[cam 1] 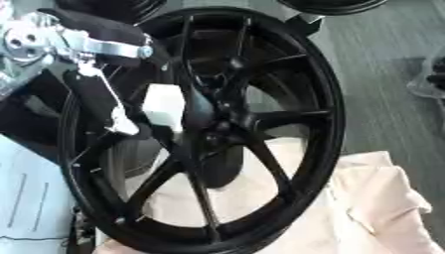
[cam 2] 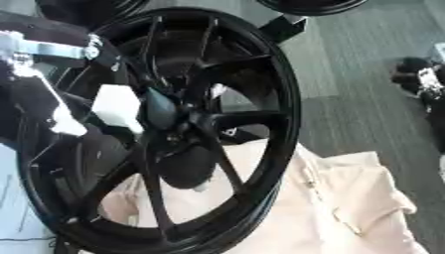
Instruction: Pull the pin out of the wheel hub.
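Left eye view: black wheel (cam 1: 260,119) upright, filling most of the frame, spokes meeting at the hub (cam 1: 217,130). Left hand (cam 1: 104,94) in from the upper left, black and silver, lying across the rim, a white-tipped finger (cam 1: 163,106) just beside the hub. Cannot tell whether curled round anything. Pin not made out. Pale cloth (cam 1: 382,208) under the wheel's lower right.

Right eye view: same layout. Right hand (cam 2: 417,77) at the right edge, well apart from the wheel; fingers unclear.
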